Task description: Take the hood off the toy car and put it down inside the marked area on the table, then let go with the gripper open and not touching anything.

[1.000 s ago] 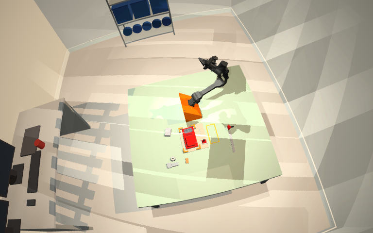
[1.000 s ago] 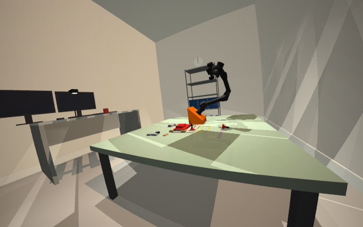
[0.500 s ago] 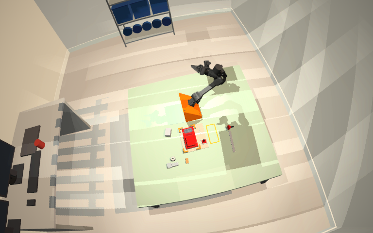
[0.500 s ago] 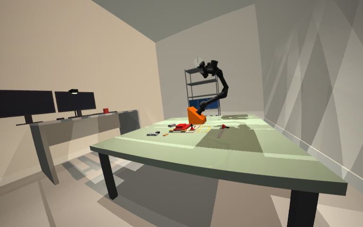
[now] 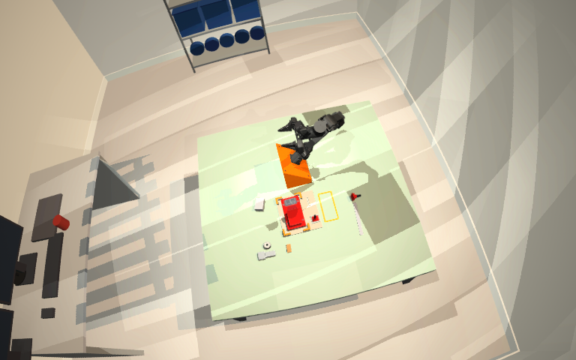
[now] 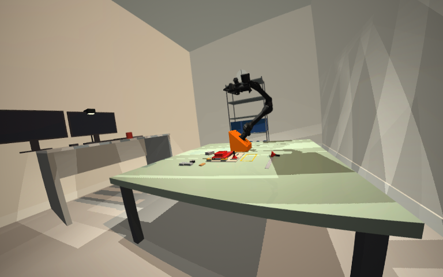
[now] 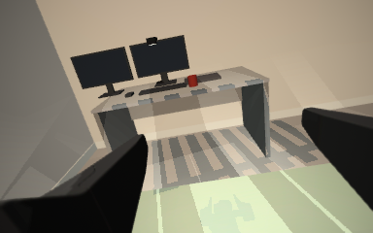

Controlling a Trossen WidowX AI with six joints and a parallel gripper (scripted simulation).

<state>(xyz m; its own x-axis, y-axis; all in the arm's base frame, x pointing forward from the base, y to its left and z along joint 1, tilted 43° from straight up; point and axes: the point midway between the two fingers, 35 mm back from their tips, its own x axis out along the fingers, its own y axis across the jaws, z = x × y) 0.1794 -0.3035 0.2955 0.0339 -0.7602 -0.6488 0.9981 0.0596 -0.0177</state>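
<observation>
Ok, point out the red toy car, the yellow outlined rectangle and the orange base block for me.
Red toy car (image 5: 293,215) (image 6: 221,154): top and exterior views, on its body.
Yellow outlined rectangle (image 5: 321,207) (image 6: 249,161): top and exterior, on its outline.
Orange base block (image 5: 298,178) (image 6: 235,143): top and exterior, sloping side.

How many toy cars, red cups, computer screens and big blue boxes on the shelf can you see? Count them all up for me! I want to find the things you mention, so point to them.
Toy car (image 5: 292,213) (image 6: 221,154): 1
Red cup (image 5: 61,223) (image 6: 129,135) (image 7: 192,81): 1
Computer screens (image 5: 8,259) (image 6: 32,125) (image 7: 102,68): 2
Big blue boxes (image 5: 217,16) (image 6: 259,125): 3
Total: 7
</observation>
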